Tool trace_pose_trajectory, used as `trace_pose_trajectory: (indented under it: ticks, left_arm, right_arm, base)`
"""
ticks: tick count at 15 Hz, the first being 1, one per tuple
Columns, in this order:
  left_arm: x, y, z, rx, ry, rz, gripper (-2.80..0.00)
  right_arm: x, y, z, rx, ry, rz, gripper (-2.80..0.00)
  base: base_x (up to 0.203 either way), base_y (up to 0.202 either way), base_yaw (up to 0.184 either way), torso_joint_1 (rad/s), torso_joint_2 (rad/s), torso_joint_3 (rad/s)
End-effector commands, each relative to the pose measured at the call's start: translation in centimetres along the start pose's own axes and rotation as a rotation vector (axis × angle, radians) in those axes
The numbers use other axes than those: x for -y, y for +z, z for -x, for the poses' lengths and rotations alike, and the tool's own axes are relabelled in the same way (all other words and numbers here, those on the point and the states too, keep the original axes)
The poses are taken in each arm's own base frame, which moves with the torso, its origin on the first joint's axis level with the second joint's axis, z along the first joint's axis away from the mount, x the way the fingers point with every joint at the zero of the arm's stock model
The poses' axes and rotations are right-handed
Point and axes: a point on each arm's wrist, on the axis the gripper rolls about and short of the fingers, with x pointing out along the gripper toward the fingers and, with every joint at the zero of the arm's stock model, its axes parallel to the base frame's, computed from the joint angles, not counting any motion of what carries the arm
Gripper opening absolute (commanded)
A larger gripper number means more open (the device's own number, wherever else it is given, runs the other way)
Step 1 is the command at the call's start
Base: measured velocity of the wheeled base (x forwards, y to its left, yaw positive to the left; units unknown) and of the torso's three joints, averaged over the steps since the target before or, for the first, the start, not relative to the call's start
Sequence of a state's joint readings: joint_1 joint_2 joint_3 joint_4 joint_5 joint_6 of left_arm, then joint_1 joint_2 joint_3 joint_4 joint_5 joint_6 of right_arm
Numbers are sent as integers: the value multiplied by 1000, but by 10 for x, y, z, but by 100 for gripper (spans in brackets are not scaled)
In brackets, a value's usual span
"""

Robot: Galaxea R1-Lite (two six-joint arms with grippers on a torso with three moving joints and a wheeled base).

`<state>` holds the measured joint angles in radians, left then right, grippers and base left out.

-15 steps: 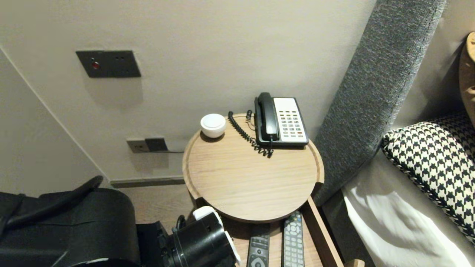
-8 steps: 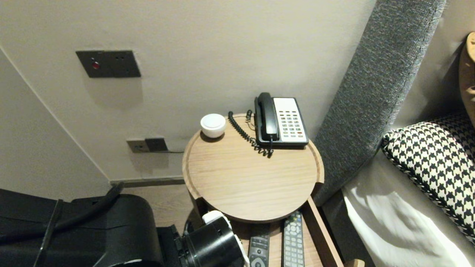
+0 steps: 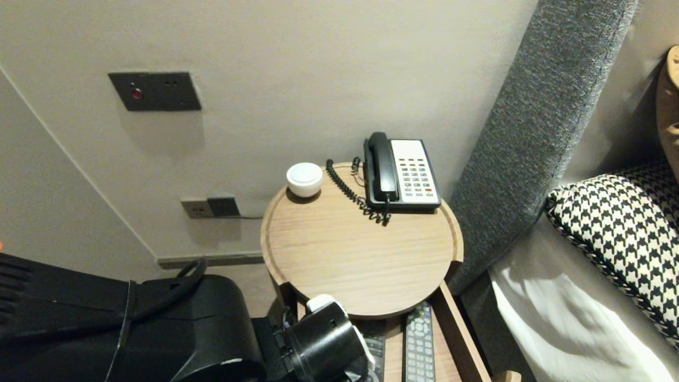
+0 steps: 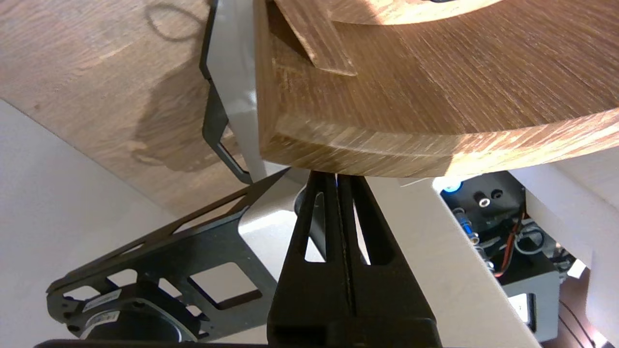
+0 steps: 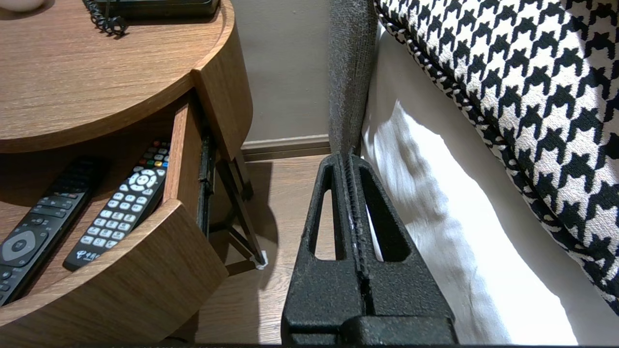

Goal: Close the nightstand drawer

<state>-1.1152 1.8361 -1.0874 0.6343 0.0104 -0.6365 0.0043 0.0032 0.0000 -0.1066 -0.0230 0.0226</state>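
We see left gripper (image 4: 337,180) clenched into one blunt tip at the drawer front (image 4: 387,145), right gripper (image 5: 349,157) clenched idle beside it

We see our left gripper (image 4: 337,181), fingers pressed together, tips right at the edge of the curved wooden drawer front (image 4: 435,121), grey metal rail (image 4: 237,96) beside it
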Motion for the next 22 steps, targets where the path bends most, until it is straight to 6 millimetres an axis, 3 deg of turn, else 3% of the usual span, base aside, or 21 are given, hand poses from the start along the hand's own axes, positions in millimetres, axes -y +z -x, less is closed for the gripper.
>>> trace_pose_trajectory:
  ticks: [1,10,22]
  left_arm:
    - [1,4,-2,-1,5,9,-280]
    - [-8,23,-1,57,-9,58,-280]
    - [-24,49,-3,266,6,114,-280]
  right_arm:
    - [0,-11,-2,-39,-1,0,-280]
    - [0,-11,-2,-39,-1,2,-280]
    - [0,-11,-2,-39,-1,1,-280]
  base:
    - [0,0,0,0,0,0]
    - [0,0,0,0,0,0]
    - [0,0,0,0,0,0]
